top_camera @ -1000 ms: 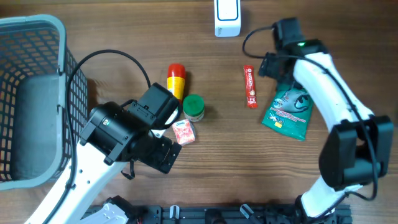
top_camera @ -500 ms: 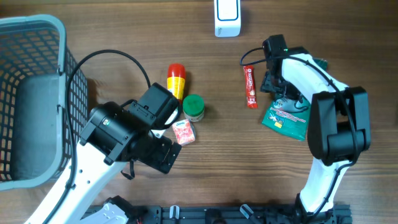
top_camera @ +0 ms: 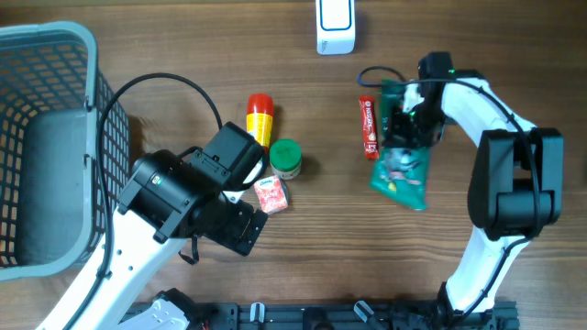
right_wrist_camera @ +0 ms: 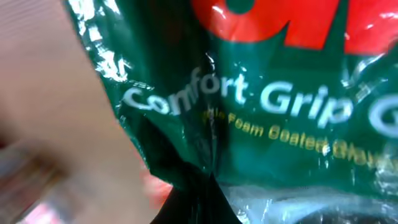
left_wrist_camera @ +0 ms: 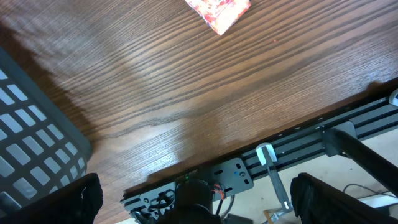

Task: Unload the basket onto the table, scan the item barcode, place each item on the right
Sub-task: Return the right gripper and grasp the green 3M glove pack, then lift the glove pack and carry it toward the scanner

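A green glove pack (top_camera: 401, 174) printed "Comfort Grip" (right_wrist_camera: 261, 81) lies right of centre, its right side pinched in my right gripper (top_camera: 404, 121). That gripper (right_wrist_camera: 200, 196) is shut on the pack's crumpled film, which fills the right wrist view. A white scanner (top_camera: 335, 25) stands at the table's far edge. My left gripper (left_wrist_camera: 196, 190) hangs open over bare wood near the front edge, its dark fingers (left_wrist_camera: 79, 198) wide apart and holding nothing.
A red stick pack (top_camera: 368, 128) lies right beside the green pack. A yellow bottle with a red cap (top_camera: 260, 117), a green-lidded jar (top_camera: 285, 158) and a pink packet (top_camera: 271, 195) (left_wrist_camera: 217, 11) sit mid-table. A grey basket (top_camera: 55, 55) (left_wrist_camera: 31, 162) fills the left side.
My right gripper came down onto the green pack's right side and shut on it. The pack has shifted left, toward the red stick pack. The left arm has not moved.
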### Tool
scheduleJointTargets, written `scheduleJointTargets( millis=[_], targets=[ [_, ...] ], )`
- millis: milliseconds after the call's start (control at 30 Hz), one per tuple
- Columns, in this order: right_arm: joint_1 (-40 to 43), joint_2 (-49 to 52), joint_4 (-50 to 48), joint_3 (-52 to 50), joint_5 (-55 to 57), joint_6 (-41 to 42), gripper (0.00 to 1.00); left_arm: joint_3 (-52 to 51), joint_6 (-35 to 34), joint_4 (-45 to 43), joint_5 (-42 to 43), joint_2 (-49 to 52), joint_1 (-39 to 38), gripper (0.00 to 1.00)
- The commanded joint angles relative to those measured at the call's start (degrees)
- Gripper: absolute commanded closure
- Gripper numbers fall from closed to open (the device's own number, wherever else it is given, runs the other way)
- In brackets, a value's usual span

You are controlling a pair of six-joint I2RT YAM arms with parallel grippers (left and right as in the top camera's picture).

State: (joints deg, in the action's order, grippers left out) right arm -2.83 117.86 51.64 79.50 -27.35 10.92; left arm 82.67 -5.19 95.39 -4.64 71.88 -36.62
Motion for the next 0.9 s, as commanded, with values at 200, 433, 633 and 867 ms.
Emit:
scheduleJointTargets(
  millis=[200,433,633,867],
  targets=[
    [-0.5,-21.4,1.6,-0.3,-54.2,-11.3,0.96,0.1,-0.4,0.0,0.3,-0.4,0.2,0.0],
    [-0.5,-21.8,2.3,-0.3,-65.7,-8.3,0.95,0.1,-0.4,0.0,0.3,-0.4,0.2,0.0],
    [-0.5,-29.6,2.7,-0.3,-65.7,-7.5,0.96,0.1,-0.4,0.0,0.3,-0.4,0.2,0.0],
    [-0.5,-49.7,-1.0,-0.3,-65.7,-9.4,0.96,0.1,-0.4,0.0,0.3,-0.4,0.2,0.0]
  ],
)
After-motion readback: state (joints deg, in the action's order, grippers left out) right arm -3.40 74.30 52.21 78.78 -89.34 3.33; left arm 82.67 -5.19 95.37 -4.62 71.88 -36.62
